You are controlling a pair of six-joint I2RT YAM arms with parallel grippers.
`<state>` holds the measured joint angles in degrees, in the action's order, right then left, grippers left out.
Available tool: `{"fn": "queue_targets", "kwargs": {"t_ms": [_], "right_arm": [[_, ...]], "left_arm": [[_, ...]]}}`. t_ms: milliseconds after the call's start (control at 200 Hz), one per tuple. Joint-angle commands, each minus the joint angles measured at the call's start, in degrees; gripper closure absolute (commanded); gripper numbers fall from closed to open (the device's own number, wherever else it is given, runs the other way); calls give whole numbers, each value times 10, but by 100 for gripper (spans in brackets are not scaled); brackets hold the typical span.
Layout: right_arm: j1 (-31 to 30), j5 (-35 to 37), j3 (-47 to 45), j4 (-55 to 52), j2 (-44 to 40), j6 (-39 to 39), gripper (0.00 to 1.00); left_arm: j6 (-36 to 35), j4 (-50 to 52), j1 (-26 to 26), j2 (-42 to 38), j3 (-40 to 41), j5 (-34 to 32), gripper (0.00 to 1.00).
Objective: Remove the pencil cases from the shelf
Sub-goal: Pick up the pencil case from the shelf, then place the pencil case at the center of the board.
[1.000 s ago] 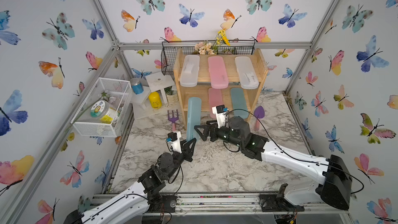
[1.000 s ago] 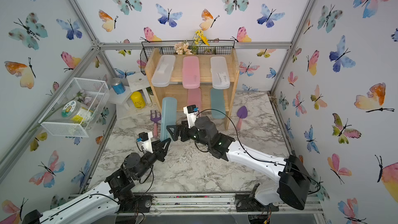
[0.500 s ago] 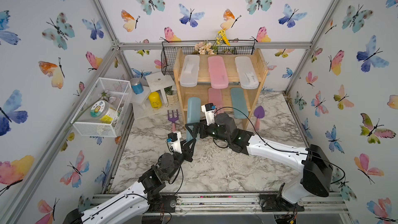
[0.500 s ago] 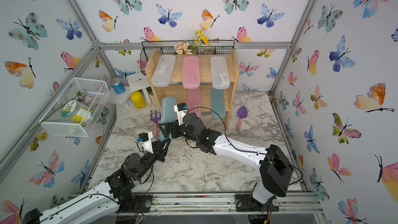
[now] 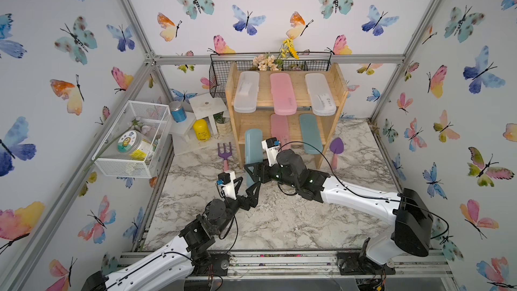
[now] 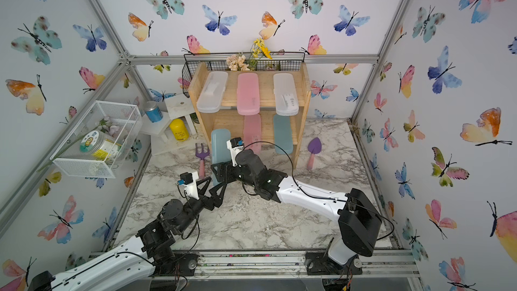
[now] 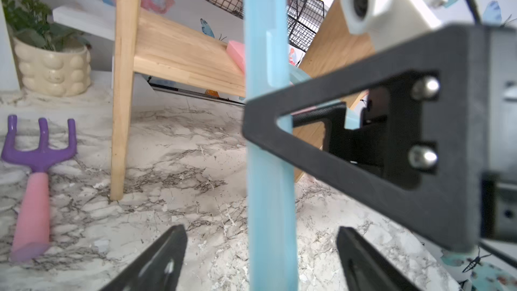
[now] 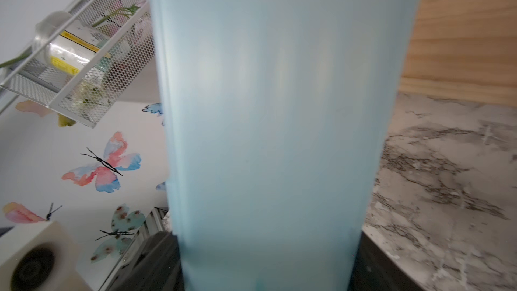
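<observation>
Marble desk (image 5: 279, 219) before the shelf (image 5: 288, 99): right end effector (image 5: 252, 172) clamps a teal pencil case (image 5: 253, 146) upright. Left end effector (image 5: 247, 184) spread wide around its lower end

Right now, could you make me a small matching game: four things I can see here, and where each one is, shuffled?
Things:
1. left teal pencil case
2. frosted white pencil case
3. purple garden fork
4. labelled jar

Places:
A. top tier of the shelf
B. in the white mesh basket
C. lying on the marble tabletop
D. held by the right gripper

Pairs: 1-D, 2-A, 3-C, 4-B.
</observation>
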<state>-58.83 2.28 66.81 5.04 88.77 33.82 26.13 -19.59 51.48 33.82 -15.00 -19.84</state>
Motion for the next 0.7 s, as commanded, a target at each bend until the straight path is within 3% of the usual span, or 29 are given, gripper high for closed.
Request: {"fn": "queue_targets", "kwargs": {"t_ms": [0, 130, 315, 516, 696], "right_arm": [[-1, 73, -32, -89, -71, -43, 24], [-1, 119, -99, -197, -154, -41, 24], [-1, 129, -197, -296, -217, 30, 23], [24, 185, -200, -395, -146, 66, 21], [151, 86, -180, -427, -95, -20, 24]], "left_arm": [[-4, 13, 2, -18, -10, -43, 1], [-13, 15, 2, -39, -8, -64, 1], [-19, 16, 2, -26, -19, -92, 1], [-11, 22, 2, 22, -38, -92, 1], [-3, 10, 1, 37, -28, -91, 1]]}}
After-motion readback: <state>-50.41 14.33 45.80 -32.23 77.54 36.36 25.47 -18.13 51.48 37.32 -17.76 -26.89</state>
